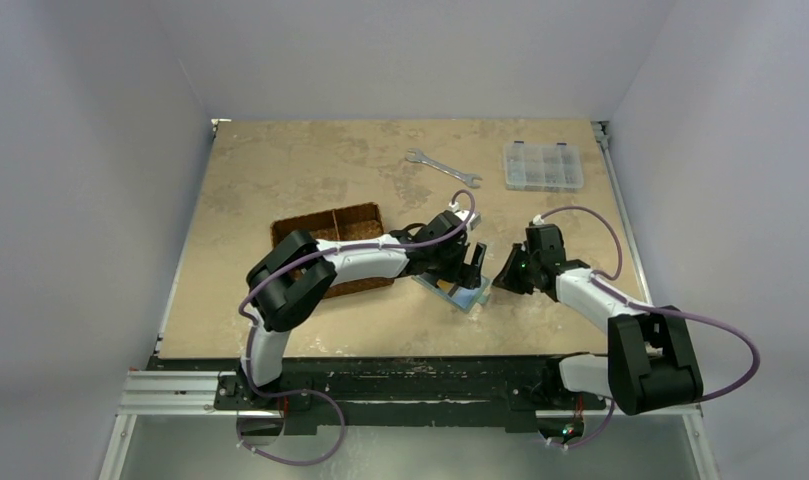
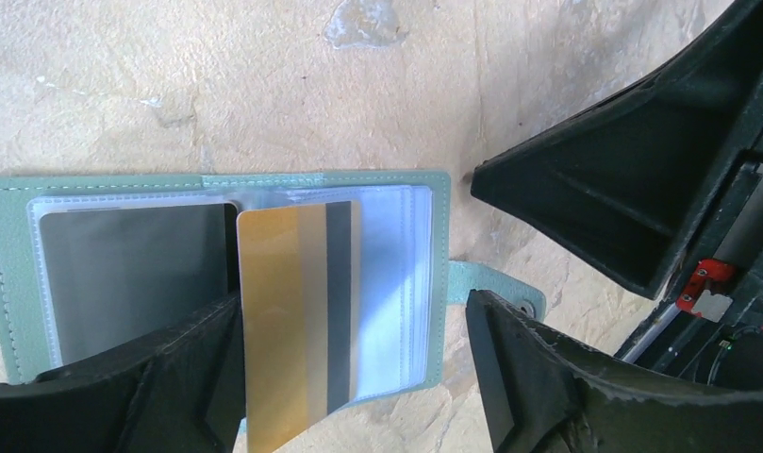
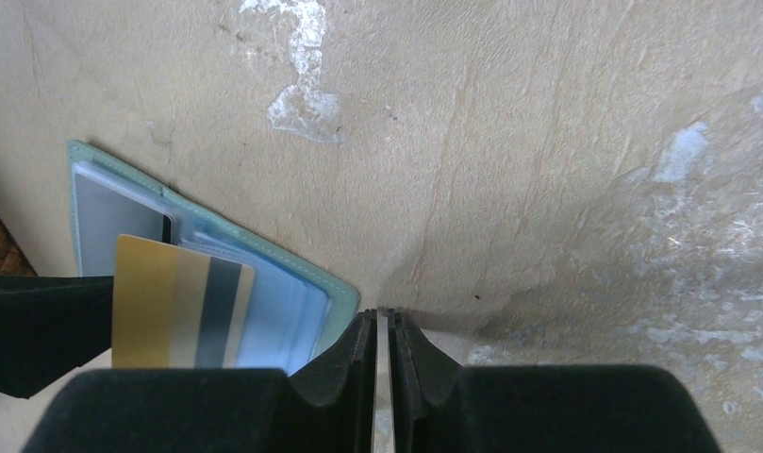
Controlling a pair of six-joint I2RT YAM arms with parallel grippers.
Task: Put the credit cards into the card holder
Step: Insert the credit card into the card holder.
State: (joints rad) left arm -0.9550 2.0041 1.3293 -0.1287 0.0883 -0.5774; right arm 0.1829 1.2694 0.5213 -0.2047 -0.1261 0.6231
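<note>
Black left jaws filled the bottom of the left wrist view, standing well apart on either side of the orange-yellow card [image 2: 297, 321]. One jaw touched the card's long edge and the other stood clear of it, so nothing was clamped. That looked like a stance for letting the card rest where it was, not for carrying it.

The card lay along the clear sleeves on one half of the card holder [image 2: 9, 283]. The holder was spread open and flat on the counter [image 1: 280, 160], near the middle of its near edge. A dark card [image 2: 132, 274] sat in the sleeve on the other half.

Opposite, the right jaws were all but together, with a thin slit between them and nothing seen in it. Their tips stood at the holder's outer edge by the snap tab [image 2: 500, 283], probably to keep the cover from shifting or folding. Whether they touched it could not be told.

Farther out, a woven basket [image 1: 350, 222] lay beside the left arm. Toward the far edge were a wrench [image 1: 435, 165] and a clear compartment box [image 1: 543, 165].

The orange-yellow card's lower end ran out of frame. Whether its upper end sat under a sleeve or only on top could not be told. No white card could be made out. From above, the left arm covered most of the holder.
</note>
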